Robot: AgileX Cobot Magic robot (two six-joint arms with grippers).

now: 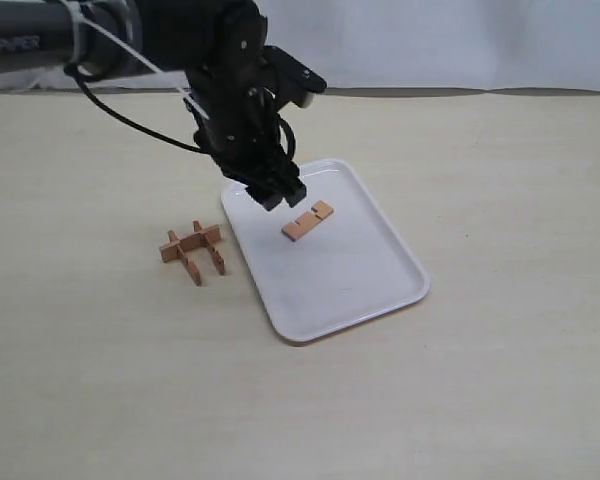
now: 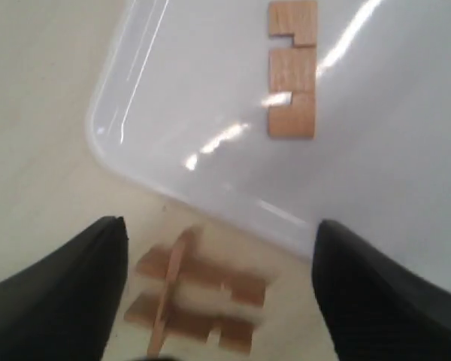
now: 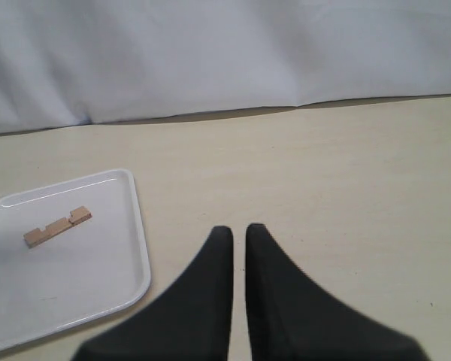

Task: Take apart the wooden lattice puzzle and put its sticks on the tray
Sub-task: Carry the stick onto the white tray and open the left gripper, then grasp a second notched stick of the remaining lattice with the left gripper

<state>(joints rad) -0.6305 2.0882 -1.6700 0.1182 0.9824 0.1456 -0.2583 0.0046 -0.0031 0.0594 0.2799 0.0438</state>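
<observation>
The wooden lattice puzzle [image 1: 192, 250] stands on the beige table just left of the tray, showing three reddish-brown slats locked together. One notched stick [image 1: 308, 221] lies flat on the white tray [image 1: 360, 300], near its far end. My left gripper [image 1: 277, 190] hangs open and empty over the tray's far-left rim, between the stick and the puzzle. In the left wrist view its dark fingers [image 2: 98, 286] frame the blurred puzzle [image 2: 199, 297], with the stick [image 2: 292, 69] on the tray [image 2: 203, 83] beyond. My right gripper [image 3: 239, 229] is shut on nothing, well above bare table right of the tray [image 3: 98, 286]; the stick [image 3: 57, 226] shows there.
A white cloth backdrop [image 1: 460, 40] hangs along the table's far edge. The left arm [image 1: 100, 40] with its cable reaches in from the upper left. The right arm is outside the exterior view.
</observation>
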